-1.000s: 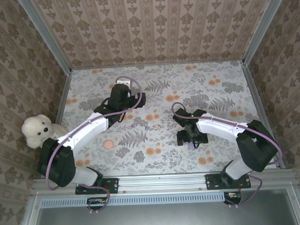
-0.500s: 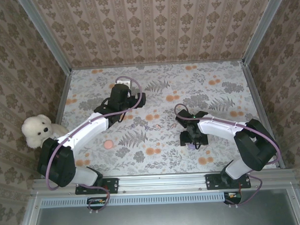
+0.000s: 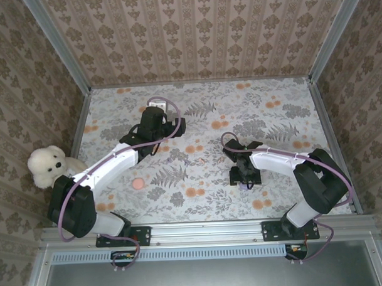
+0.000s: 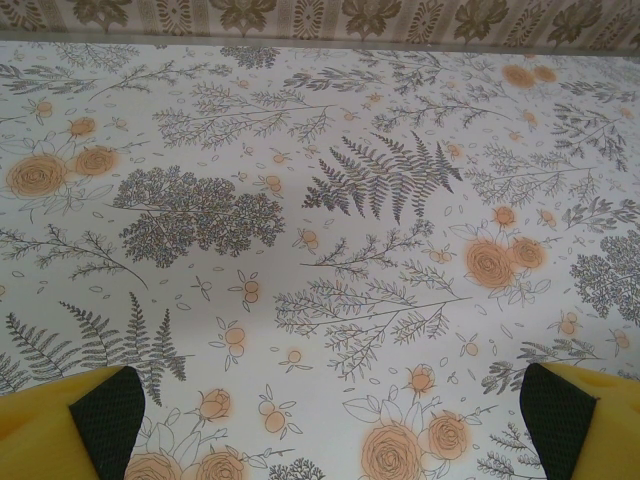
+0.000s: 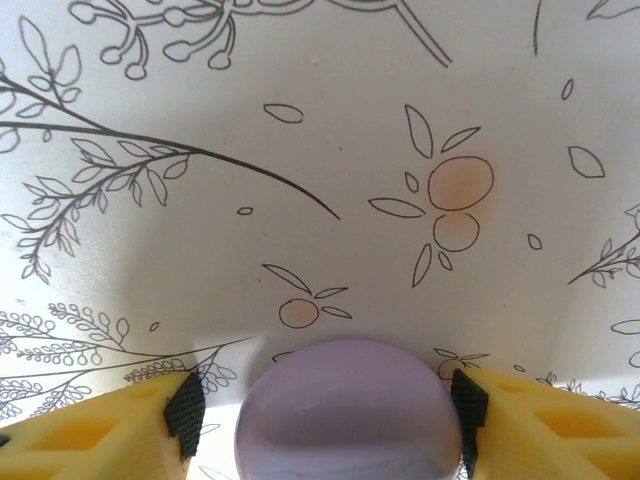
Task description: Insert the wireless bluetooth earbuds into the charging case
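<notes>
The charging case [image 5: 348, 420] is a smooth, rounded lilac shell lying on the flowered table at the bottom of the right wrist view. My right gripper [image 5: 325, 410] straddles it. The right pad [image 5: 468, 410] is at the case's edge, and the left pad [image 5: 188, 410] stands a small gap off it. From above, the case [image 3: 244, 186] peeks out just below the right gripper [image 3: 244, 177]. My left gripper [image 4: 330, 420] is wide open over bare tablecloth, far left of the case [image 3: 154, 113]. I cannot pick out the earbuds for certain.
A small pink round thing [image 3: 138, 183] lies on the cloth beside the left forearm. A white plush bear [image 3: 49, 165] sits against the left wall. Patterned walls [image 3: 193, 36] close in the table on three sides.
The right gripper's jaws have narrowed round the lilac case and the wrist has shifted slightly. The left arm has not moved.
</notes>
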`<state>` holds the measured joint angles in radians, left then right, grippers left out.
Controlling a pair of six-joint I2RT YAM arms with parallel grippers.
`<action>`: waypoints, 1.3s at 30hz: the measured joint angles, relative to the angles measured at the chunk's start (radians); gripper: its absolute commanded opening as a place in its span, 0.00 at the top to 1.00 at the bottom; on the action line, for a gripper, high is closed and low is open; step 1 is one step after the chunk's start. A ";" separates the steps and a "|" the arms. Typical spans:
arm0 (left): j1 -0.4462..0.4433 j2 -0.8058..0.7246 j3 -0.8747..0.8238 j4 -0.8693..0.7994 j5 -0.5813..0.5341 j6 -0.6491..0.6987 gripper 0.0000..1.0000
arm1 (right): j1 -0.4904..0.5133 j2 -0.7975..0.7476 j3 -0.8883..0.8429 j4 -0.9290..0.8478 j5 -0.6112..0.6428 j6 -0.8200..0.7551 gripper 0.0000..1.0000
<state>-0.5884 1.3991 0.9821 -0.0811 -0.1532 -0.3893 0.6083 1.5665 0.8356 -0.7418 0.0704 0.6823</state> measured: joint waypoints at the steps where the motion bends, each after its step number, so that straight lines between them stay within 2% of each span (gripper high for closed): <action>1: 0.000 0.000 0.000 0.000 0.000 0.000 0.00 | 0.000 0.000 0.000 0.002 -0.001 -0.001 0.36; 5: 0.000 0.000 0.000 0.000 0.000 0.000 0.00 | -0.002 0.000 -0.003 0.008 -0.008 -0.003 0.39; 11: 0.000 0.000 0.000 0.000 0.000 0.000 0.00 | -0.003 -0.004 -0.009 0.013 -0.014 -0.003 0.36; 23: 0.000 0.000 0.000 0.000 0.004 0.000 0.00 | -0.004 -0.032 -0.035 0.009 -0.018 -0.002 0.36; 25: 0.000 0.000 0.000 0.000 0.006 0.000 0.00 | -0.004 -0.033 -0.037 0.009 -0.018 -0.002 0.37; 31: 0.000 0.000 0.000 0.000 0.012 0.000 0.00 | -0.004 -0.036 -0.037 0.010 -0.026 0.001 0.50; 39: 0.001 0.000 0.000 0.008 0.058 -0.005 0.00 | -0.004 -0.092 -0.032 0.009 -0.064 0.032 0.51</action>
<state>-0.5873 1.3991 0.9825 -0.0734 -0.0948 -0.3943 0.6041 1.4750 0.8040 -0.7330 0.0067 0.7147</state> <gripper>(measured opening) 0.999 0.502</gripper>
